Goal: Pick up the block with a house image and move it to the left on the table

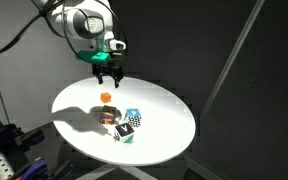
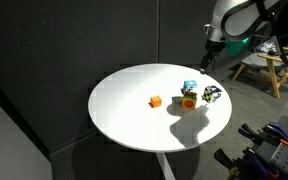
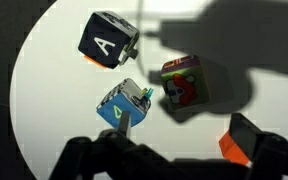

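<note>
The block with a house image (image 3: 184,82) has dark red sides and a green picture face. It lies in shadow on the round white table (image 1: 169,110), and shows in both exterior views (image 1: 107,118) (image 2: 188,100). My gripper (image 1: 108,76) hangs open and empty well above the table, over the blocks, and also shows in an exterior view (image 2: 208,60). In the wrist view its dark fingers (image 3: 174,165) frame the bottom edge, with the block above them in the picture.
A blue-and-white cube (image 3: 122,104) (image 1: 132,113) and a black cube with a white letter A (image 3: 107,40) (image 1: 127,128) lie close to the house block. A small orange cube (image 3: 242,140) (image 1: 106,97) (image 2: 155,101) sits apart. Dark wall panels surround the table.
</note>
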Robot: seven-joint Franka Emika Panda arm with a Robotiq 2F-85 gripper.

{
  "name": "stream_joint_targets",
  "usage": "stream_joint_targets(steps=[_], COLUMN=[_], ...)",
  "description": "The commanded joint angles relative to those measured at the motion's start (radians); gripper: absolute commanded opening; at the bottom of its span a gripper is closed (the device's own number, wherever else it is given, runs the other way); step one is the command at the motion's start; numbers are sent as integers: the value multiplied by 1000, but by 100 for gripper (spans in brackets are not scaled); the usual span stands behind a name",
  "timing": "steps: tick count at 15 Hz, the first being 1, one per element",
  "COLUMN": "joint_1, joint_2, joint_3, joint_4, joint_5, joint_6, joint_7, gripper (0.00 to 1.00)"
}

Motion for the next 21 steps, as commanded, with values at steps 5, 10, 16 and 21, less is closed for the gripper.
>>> stream_joint_targets(steps=[5, 10, 16, 21], joint_1=[1, -11, -5, -8], joint_2=[125, 176, 186, 193], joint_3=[22, 41, 38, 37], joint_4=[62, 114, 121, 138], joint_5=[35, 120, 122, 122], joint_6=[27, -31, -51, -66], joint_7=[-97, -193, -182, -183], gripper=[100, 100, 100, 100])
